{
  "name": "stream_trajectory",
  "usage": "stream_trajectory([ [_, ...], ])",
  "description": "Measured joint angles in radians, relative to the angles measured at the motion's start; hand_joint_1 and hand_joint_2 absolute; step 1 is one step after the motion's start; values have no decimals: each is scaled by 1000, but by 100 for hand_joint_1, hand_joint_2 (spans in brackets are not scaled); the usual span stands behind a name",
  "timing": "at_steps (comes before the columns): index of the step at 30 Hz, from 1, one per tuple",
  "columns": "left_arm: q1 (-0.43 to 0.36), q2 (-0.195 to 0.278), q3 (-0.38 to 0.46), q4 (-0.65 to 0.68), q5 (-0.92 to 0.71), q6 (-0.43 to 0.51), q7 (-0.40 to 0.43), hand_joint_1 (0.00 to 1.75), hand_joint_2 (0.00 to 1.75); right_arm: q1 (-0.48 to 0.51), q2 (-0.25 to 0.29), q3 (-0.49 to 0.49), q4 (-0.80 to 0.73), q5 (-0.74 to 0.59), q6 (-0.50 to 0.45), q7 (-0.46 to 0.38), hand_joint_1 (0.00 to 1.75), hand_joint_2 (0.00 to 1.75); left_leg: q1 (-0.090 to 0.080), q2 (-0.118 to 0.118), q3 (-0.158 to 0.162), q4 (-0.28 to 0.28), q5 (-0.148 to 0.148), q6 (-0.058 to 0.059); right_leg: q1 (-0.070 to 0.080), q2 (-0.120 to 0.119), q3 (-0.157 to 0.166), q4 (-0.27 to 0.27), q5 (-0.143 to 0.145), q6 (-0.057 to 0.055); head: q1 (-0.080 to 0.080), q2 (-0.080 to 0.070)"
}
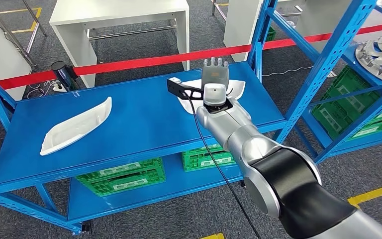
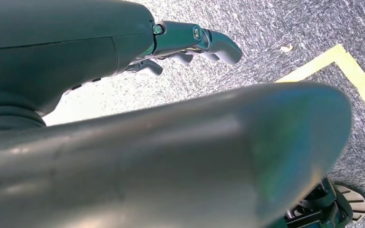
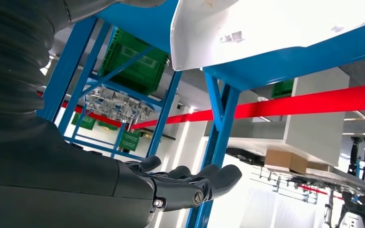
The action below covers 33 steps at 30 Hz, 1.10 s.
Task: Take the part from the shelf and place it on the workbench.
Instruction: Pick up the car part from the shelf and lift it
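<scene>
My right hand [image 1: 215, 74] is stretched out flat over the blue shelf [image 1: 144, 117], fingers straight and a little apart, and it holds nothing. The white part [image 1: 235, 88] lies right under it and my fingertips reach past its far edge, so I think I only need to go down to grab it. I am not touching it yet. Its long side seems to run across my hand, not along it. It looks white, smooth and thin, with a turned-up edge. My left hand [image 2: 190, 45] hangs by the floor, far from the part, fingers loosely bent, holding nothing. So the right hand is nearer.
</scene>
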Motion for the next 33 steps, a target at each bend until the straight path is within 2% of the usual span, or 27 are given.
stream_trajectory([
  [33,1,0,0,0,8,0,-6,0,0,6,1,20,0,0,0,-6,0,175,0,0,0,0,0,0,0,0,0,0,0,0,0,0],
])
